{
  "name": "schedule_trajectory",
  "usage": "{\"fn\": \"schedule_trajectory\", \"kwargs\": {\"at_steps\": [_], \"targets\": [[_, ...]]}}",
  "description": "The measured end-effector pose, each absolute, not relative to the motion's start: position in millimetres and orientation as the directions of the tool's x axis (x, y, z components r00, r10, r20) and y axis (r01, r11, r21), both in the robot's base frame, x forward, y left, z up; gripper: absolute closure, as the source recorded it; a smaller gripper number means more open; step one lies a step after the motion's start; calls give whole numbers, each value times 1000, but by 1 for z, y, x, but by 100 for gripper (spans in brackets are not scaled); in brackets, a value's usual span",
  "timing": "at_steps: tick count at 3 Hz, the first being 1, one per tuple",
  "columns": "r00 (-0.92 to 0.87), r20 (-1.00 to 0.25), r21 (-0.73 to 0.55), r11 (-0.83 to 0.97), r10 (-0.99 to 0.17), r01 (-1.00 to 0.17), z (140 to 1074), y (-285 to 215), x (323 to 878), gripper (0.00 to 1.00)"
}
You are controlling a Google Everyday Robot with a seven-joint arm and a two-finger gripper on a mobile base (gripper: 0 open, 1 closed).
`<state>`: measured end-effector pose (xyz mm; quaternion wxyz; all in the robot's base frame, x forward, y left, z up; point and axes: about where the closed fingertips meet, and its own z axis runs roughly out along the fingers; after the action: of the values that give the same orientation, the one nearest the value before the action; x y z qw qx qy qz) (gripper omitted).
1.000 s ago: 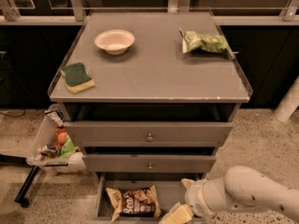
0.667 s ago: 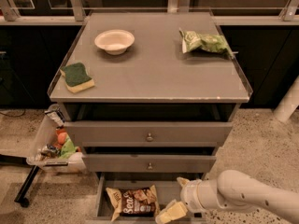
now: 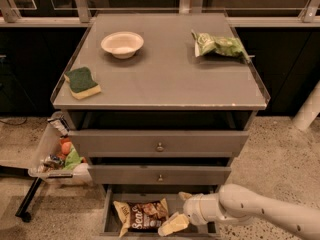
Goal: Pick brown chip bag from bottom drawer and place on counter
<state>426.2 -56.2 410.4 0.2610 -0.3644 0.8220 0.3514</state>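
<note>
The gripper [image 3: 179, 211] hangs released, fingers spread, in the bottom drawer's [image 3: 108, 211] right half. The brown chip bag [image 3: 142, 215] lies flat just beside it at 9 o'clock, low walls close around. At 12 o'clock the counter [image 3: 165, 79] shows open grey between bowl [image 3: 122, 44], sponge [image 3: 82, 82] and green chip bag [image 3: 217, 45].

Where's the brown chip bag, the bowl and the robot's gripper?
brown chip bag [image 3: 142, 215]: camera view, its dark middle.
bowl [image 3: 122, 43]: camera view, its inside.
gripper [image 3: 173, 213]: camera view, between its fingers [image 3: 172, 225], just right of the bag.
</note>
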Motion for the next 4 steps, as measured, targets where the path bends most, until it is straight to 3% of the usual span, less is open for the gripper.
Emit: {"fn": "schedule_trajectory", "kwargs": {"at_steps": [4], "targets": [[-505,-783,265,541,-361,-798,340,-53,480,0]]}}
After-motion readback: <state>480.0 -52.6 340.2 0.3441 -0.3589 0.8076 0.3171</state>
